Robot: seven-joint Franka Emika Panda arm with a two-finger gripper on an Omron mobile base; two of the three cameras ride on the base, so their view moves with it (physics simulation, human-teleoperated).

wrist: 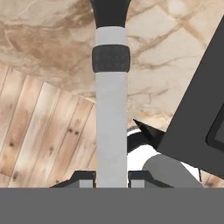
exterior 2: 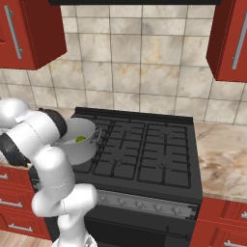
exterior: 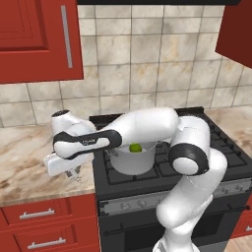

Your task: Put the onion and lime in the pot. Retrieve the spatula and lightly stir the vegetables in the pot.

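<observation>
I see the pot point(exterior 2: 77, 140) sitting on the stove point(exterior 2: 144, 154) at its front left burner, partly behind my arm point(exterior 2: 43, 144). The lime point(exterior 2: 80, 139) lies inside it. Marble bench point(exterior 2: 222, 154) lies right of the stove.

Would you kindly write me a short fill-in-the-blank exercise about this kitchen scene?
1. The jaws of the gripper are shut on the handle of the ____.
2. The small ball visible inside the pot is coloured ____.
3. The pot stands on the black ____.
4. The gripper hangs over the marble counter to the ____ of the pot in the left base view.

Missing words: spatula; green; stove; left
</observation>
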